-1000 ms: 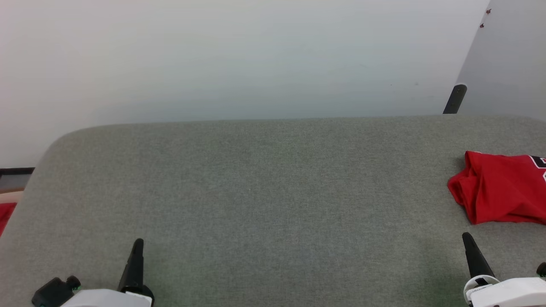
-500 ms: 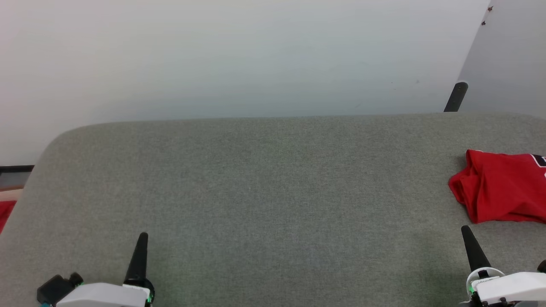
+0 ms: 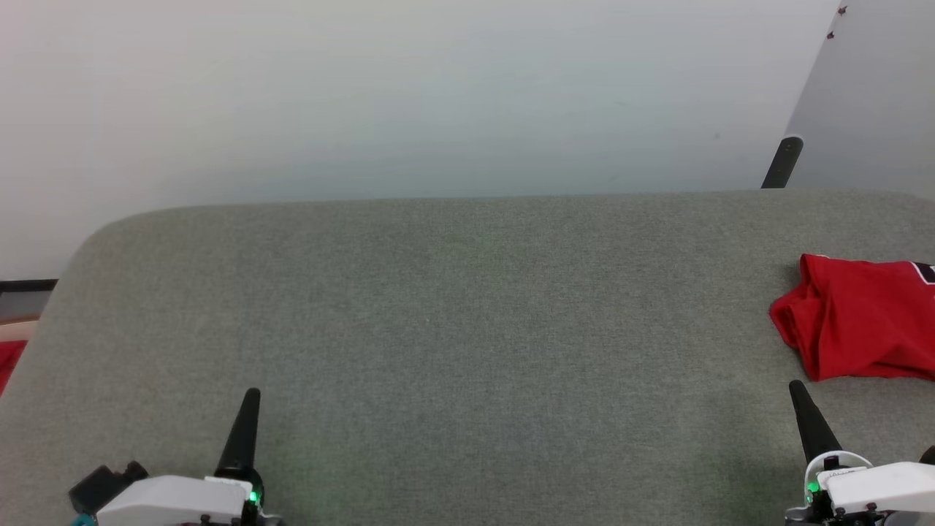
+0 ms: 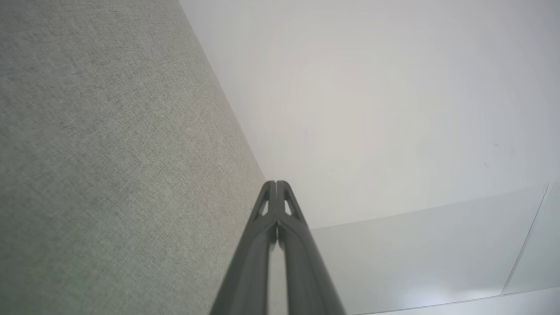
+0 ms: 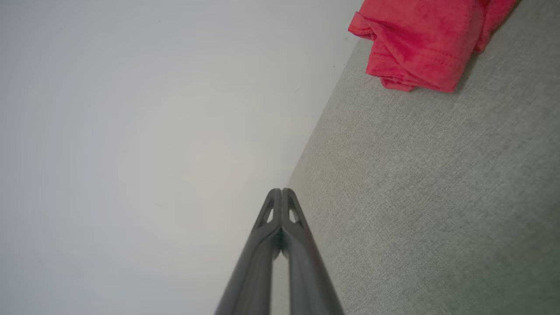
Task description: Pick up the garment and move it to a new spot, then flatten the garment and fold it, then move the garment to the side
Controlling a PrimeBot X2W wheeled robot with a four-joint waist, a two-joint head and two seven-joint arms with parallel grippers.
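The red garment point(image 3: 858, 318) lies folded at the right edge of the grey fabric-covered table point(image 3: 467, 329), cut off by the head view's border, with a bit of black number showing. In the right wrist view the garment point(image 5: 420, 39) sits at the upper right. My right gripper point(image 3: 798, 391) is shut and empty, just in front of the garment's near edge; its fingertips point(image 5: 280, 192) meet. My left gripper point(image 3: 251, 398) is shut and empty at the lower left, far from the garment, its fingertips point(image 4: 275, 184) pressed together.
A pale wall point(image 3: 409, 95) stands behind the table's far edge. A dark post point(image 3: 781, 162) rises at the back right beside a grey panel. Something red point(image 3: 9, 358) lies on the floor past the table's left edge.
Both grippers have crept slightly forward over the table. The picture has shifted a little, so the camera has moved. The garment lies as before.
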